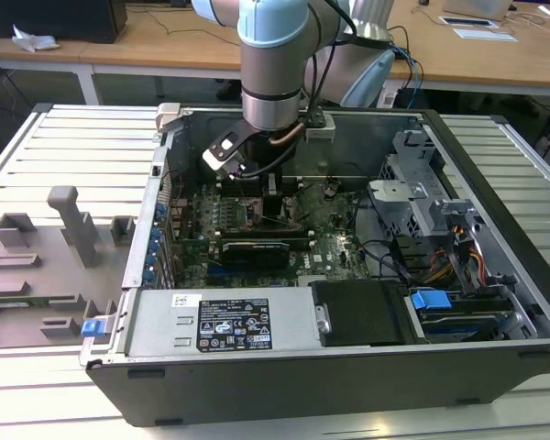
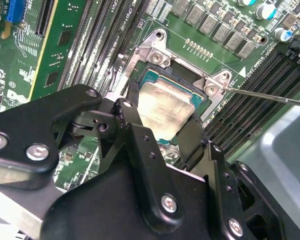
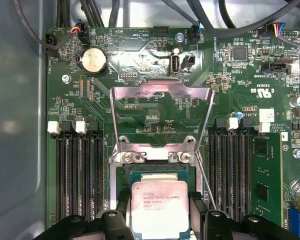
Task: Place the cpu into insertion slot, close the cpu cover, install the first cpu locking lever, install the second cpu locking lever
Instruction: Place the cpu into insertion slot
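The pincer [image 2: 162, 125] pinches the cpu [image 3: 159, 206] by two sides, low at the slot [image 3: 187, 175] right under its tips, so step one seems almost done, but the cover [image 3: 162, 91] just past the tips is open and the lever [image 3: 204, 184] beside it is not locked.

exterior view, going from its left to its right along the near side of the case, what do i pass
grey fixture blocks → blue clip → power supply label → black cover → blue latch
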You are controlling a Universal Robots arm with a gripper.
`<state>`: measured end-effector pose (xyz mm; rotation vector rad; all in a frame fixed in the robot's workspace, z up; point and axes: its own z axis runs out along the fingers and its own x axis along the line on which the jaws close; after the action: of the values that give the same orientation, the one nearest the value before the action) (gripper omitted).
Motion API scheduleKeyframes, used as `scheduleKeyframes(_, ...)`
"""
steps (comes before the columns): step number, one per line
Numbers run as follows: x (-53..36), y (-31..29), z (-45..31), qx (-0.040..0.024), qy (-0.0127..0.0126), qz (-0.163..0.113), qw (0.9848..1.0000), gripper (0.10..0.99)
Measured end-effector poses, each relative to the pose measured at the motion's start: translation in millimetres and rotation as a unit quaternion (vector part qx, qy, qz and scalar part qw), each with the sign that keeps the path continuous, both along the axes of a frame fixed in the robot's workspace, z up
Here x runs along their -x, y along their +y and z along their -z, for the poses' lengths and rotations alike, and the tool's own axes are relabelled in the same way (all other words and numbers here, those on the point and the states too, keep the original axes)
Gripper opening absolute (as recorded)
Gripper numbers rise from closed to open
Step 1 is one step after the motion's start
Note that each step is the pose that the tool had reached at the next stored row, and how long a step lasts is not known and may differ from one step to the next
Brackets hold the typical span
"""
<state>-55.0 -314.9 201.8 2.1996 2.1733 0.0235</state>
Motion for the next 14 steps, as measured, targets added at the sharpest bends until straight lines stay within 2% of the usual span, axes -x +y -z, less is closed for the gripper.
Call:
scheduleKeyframes(9, -6.8, 0.0, 0.3, 0.0, 0.0, 0.0, 1.0, 0.545)
scheduleKeyframes(14, -7.7, 0.0, 3.1, 0.0001, 0.0, 0.0, 1.0, 0.545)
